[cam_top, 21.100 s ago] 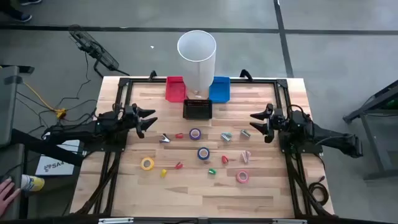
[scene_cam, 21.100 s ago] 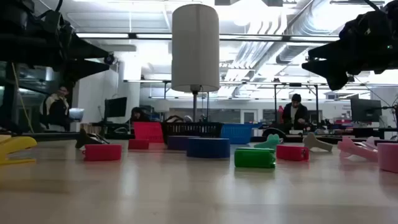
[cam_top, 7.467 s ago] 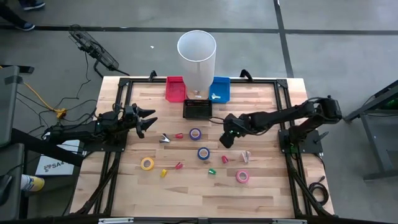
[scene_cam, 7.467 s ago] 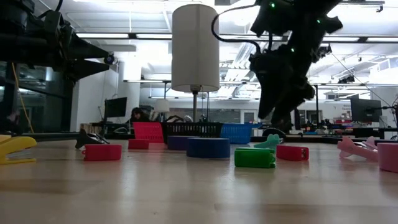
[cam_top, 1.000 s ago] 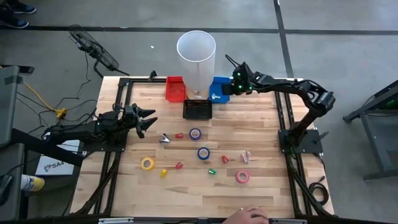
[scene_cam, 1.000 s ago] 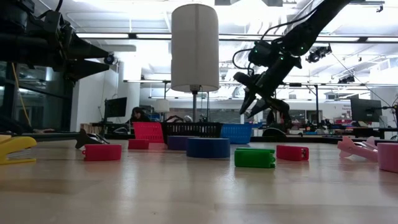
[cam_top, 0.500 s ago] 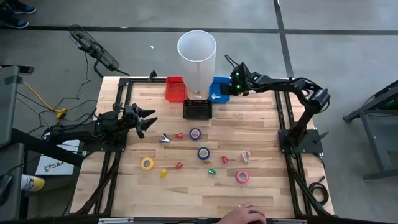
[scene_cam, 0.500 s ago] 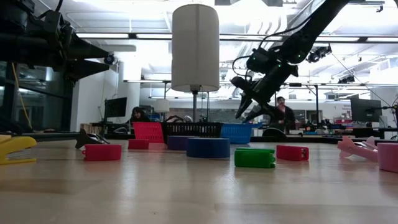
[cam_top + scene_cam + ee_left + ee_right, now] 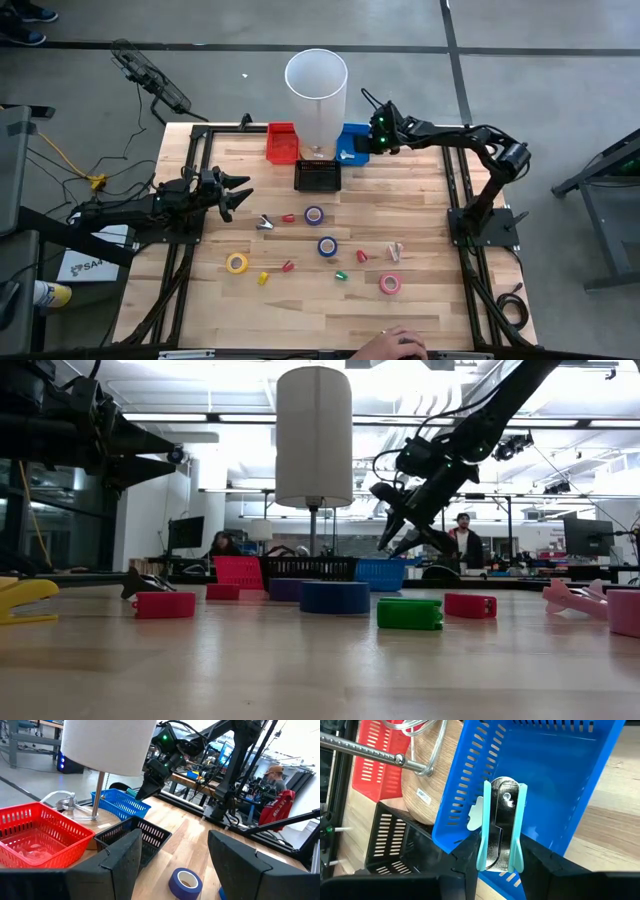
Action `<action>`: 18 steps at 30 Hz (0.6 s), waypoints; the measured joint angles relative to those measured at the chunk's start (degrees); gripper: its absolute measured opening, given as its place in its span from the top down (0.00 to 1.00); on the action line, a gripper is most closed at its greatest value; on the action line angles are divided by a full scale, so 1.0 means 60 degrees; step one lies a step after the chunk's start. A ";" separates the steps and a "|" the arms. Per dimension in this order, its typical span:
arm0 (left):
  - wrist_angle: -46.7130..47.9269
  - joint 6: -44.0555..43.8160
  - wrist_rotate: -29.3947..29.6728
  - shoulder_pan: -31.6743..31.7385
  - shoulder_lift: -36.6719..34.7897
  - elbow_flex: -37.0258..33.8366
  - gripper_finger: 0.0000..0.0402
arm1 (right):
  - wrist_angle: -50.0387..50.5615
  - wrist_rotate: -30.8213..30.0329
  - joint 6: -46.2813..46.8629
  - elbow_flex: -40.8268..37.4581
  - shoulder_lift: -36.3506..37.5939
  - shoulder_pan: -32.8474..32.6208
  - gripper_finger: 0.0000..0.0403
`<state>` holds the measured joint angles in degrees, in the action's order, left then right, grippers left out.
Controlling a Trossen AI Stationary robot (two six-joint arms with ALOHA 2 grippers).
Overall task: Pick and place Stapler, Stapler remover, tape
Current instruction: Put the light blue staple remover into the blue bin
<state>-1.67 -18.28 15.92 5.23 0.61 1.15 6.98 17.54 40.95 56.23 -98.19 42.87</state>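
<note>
Since the start of the clip two staple removers have gone from the middle of the bench (image 9: 420, 300); one pale one already lay in the blue basket (image 9: 352, 143) at the far edge while the right arm was still reaching over the middle, and now the right gripper (image 9: 368, 141) hangs over that basket with a teal staple remover (image 9: 498, 825) between its fingers. The right wrist view shows the remover upright and pinched between the two dark fingers, directly above the basket floor, with a second pale remover (image 9: 476, 814) lying just beside it in the basket. The left gripper (image 9: 240, 193) waits at the left edge of the bench, fingers spread wide and holding nothing.

My reading is that the step in hand is the drop of this remover into the blue basket. The next move calls for parting the fingers while over the basket, then lifting clear of its wall and of the white lamp shade (image 9: 316, 90) close by.

Left on the bench are a yellow tape roll (image 9: 237, 263), a pink tape roll (image 9: 389, 284), two blue tape rolls (image 9: 327, 246) near the middle, several small red, green and yellow staplers (image 9: 288, 217), and more removers (image 9: 265, 223). The red basket (image 9: 282, 141) and black basket (image 9: 318, 175) at the far edge seem meant for those.
</note>
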 joint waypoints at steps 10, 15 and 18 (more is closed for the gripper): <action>0.0000 0.0000 -0.0002 -0.0004 -0.0001 0.0000 0.44 | 0.0003 -0.0012 -0.0080 0.0003 0.0000 0.0000 0.68; 0.0000 -0.0002 -0.0002 -0.0002 -0.0001 0.0000 0.44 | 0.0003 -0.0069 -0.0080 0.0003 0.0000 0.0000 0.55; 0.0000 -0.0003 -0.0004 0.0000 0.0001 0.0000 0.44 | 0.0004 -0.0069 -0.0080 0.0003 0.0000 0.0000 0.49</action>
<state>-1.67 -18.30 15.90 5.23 0.61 1.15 7.01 17.12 40.47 56.25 -98.19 42.87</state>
